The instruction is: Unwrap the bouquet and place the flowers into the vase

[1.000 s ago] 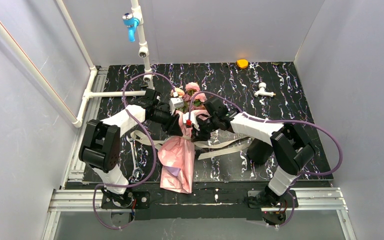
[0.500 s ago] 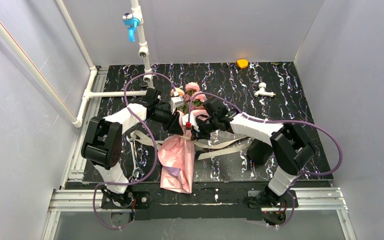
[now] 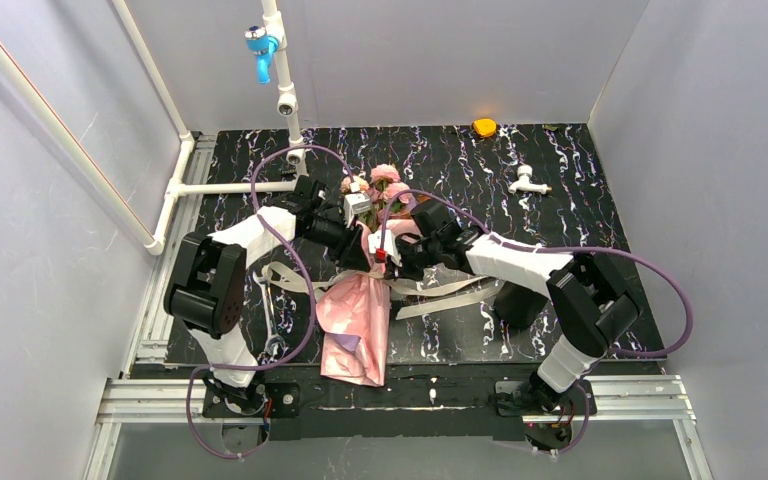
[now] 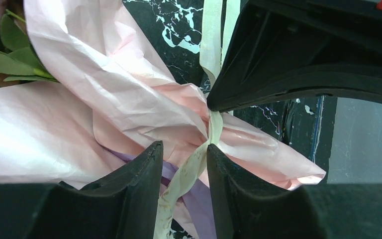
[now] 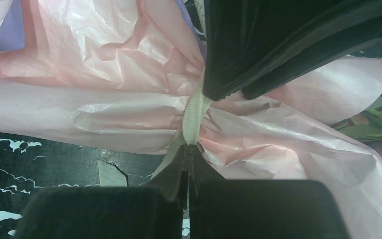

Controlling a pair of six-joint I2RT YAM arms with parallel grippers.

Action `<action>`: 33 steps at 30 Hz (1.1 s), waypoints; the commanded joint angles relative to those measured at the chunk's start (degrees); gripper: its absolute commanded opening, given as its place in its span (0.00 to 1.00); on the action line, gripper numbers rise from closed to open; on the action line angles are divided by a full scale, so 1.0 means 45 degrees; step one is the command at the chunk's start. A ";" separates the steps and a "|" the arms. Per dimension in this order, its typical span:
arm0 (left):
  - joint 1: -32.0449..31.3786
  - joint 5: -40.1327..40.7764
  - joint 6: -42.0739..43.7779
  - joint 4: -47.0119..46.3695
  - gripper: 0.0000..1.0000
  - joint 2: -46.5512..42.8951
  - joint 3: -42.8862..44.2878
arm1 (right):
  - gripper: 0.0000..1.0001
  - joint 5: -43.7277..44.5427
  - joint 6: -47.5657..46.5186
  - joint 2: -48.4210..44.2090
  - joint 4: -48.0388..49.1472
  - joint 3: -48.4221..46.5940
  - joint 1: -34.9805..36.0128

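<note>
At table centre, bouquet (image 3: 358,318): lies flat on the black marbled table (image 3: 600,200), pink paper cone pointing to the near edge, lilac lining showing at that end.

Flowers (image 3: 385,176): pink rose heads out of the bouquet's far end, green leaves below them, stems wrapped in the paper.

Ribbon (image 5: 193,112): beige, tied round the bouquet's waist; loose tails trail on the table to either side of the bouquet.

Right gripper (image 5: 188,149): at the bouquet's waist, reaching in from its right; jaws fully closed, pinching the ribbon just beside the tie.

Left gripper (image 4: 184,148): at the same waist, from the bouquet's left; jaws partly apart, a twisted ribbon strand running through the gap, not clamped.

Vase (image 3: 518,305): black cylinder, right of the bouquet, partly under the right arm.

White pipe fitting (image 3: 528,181): beyond the bouquet, to its right.
</note>
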State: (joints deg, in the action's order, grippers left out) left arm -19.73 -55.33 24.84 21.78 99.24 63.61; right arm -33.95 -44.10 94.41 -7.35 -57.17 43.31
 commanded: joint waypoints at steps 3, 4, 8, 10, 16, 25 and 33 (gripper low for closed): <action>-0.0370 0.0278 -0.0184 0.0050 0.37 0.0484 0.0271 | 0.01 0.0081 0.0028 -0.0656 0.0702 0.0109 0.0059; -0.0366 0.0266 -0.0205 0.0075 0.35 0.0539 0.0306 | 0.01 0.0084 0.0018 -0.0666 0.0688 0.0106 0.0048; -0.0364 0.0339 -0.0295 0.0188 0.14 0.0468 0.0383 | 0.01 0.0104 -0.0423 -0.0762 0.0226 0.0130 0.0061; -0.0266 0.0245 -0.0358 0.0218 0.05 0.0273 0.0386 | 0.01 0.0129 -0.0677 -0.0889 -0.0137 0.0187 0.0037; 0.0290 0.0228 -0.1322 -0.0042 0.00 -0.0237 0.0325 | 0.01 0.0269 -0.1156 -0.1369 -0.1052 0.0603 -0.0062; 0.1019 0.0848 -0.2492 -0.1288 0.00 -0.1213 -0.0425 | 0.01 0.0374 -0.1220 -0.1778 -0.1514 0.0964 -0.0118; 0.1036 -0.0305 -0.2452 -0.0633 0.00 -0.0943 -0.0062 | 0.10 0.0360 0.1286 -0.1244 -0.0200 0.0011 -0.0137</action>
State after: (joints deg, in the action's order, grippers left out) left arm -14.83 -52.29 15.33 17.28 96.05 62.24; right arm -31.86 -45.54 88.38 -13.39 -53.56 43.09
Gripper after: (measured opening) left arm 0.008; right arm 0.034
